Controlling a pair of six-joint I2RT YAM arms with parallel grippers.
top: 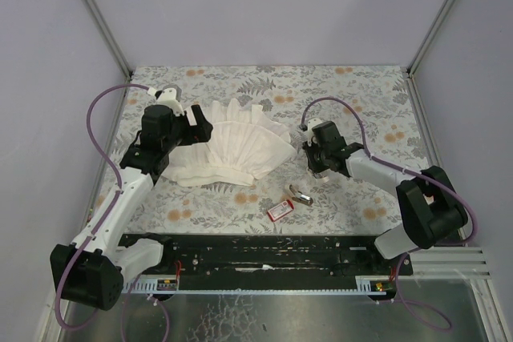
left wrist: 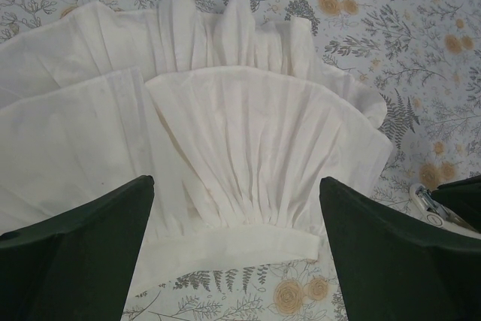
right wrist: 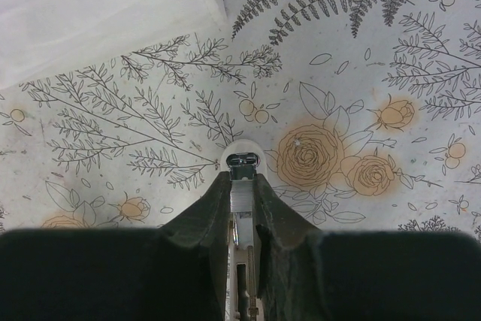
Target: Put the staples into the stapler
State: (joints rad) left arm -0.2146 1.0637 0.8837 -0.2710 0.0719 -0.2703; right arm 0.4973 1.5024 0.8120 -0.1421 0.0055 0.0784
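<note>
The whole table (top: pixel 361 198) is being viewed from far by the top camera, from above and behind the arms (top: pixel 120 202), facing down and forward. The cloth (left wrist: pixel 248 148) is being looked at from near by the left wrist camera, the table very closely by the right one. The cloth is being shared by all three views.

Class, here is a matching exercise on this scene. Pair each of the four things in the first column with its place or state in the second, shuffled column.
Column one:
1. left gripper
2. right gripper
3. red box
4. pleated cloth

Column two:
A. lying beside the stapler
B. white, fanned out
C. shut on a thin silvery piece
D. open, over the cloth

Pairs: 1-D, 2-C, 3-A, 4-B
</note>
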